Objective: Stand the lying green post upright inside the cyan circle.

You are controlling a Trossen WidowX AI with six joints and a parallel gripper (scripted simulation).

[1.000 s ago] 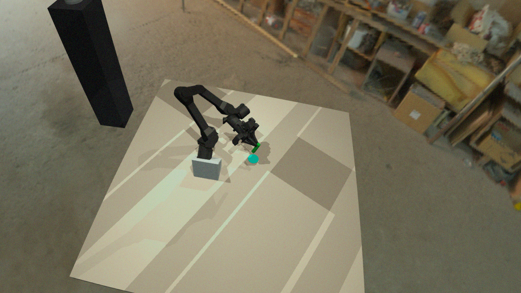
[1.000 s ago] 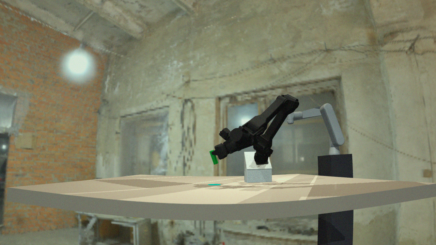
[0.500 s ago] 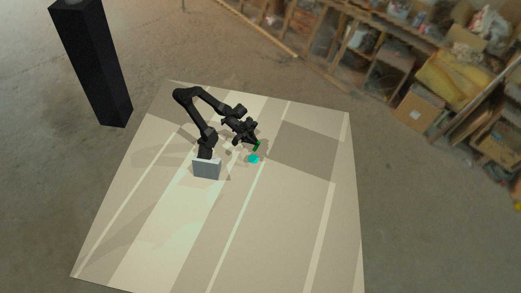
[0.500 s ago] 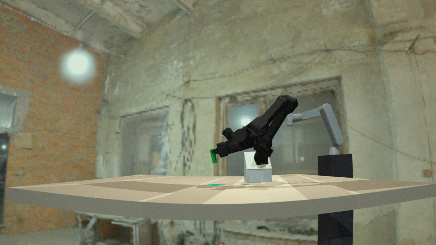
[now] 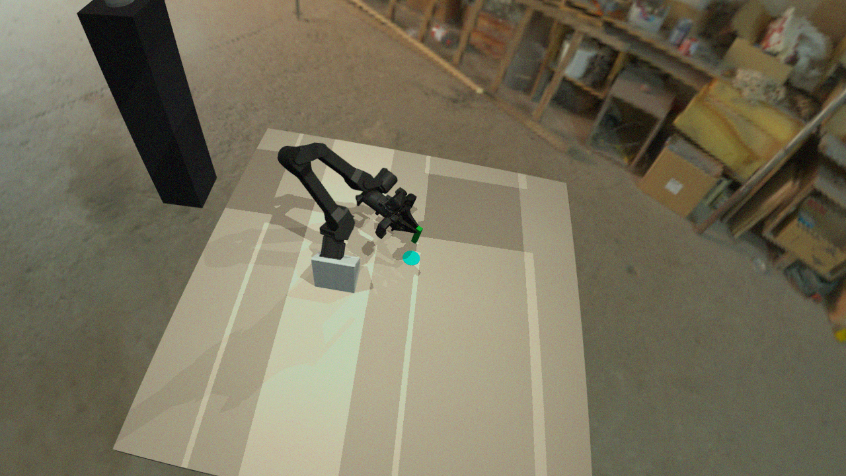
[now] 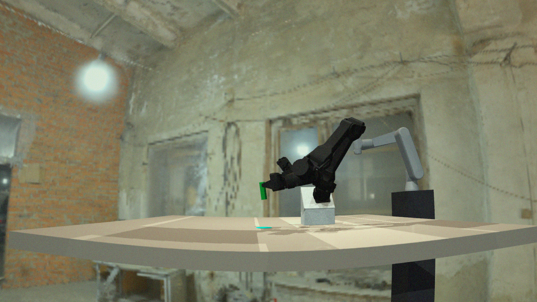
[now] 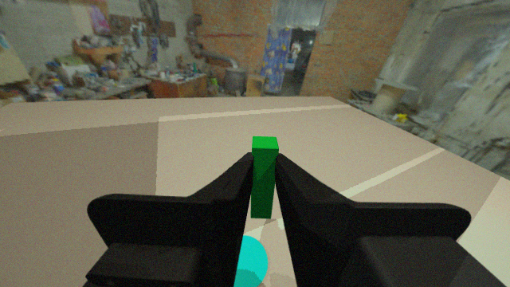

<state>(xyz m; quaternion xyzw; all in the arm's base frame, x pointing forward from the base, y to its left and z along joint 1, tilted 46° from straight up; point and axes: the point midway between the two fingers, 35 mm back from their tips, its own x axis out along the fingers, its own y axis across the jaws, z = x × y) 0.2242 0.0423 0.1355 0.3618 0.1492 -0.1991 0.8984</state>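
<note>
The green post (image 5: 417, 235) (image 6: 263, 191) (image 7: 263, 183) is held in the air, near upright with a slight tilt in the exterior view. My gripper (image 5: 418, 229) (image 6: 263, 185) (image 7: 264, 159) is shut on it near its top end, the fingers reaching in almost level. The cyan circle (image 5: 411, 258) (image 6: 264, 227) (image 7: 255, 261) lies flat on the table, well below the post. In the wrist view the circle shows between the fingers, partly hidden by the left finger.
The table (image 5: 473, 331) (image 6: 210, 246) has pale and darker patches and stripes. The grey base block (image 5: 335, 273) (image 6: 317, 216) of my arm stands beside the circle. A black pedestal (image 5: 154, 112) (image 6: 413, 204) with a grey arm (image 6: 409, 157) stands beyond the table.
</note>
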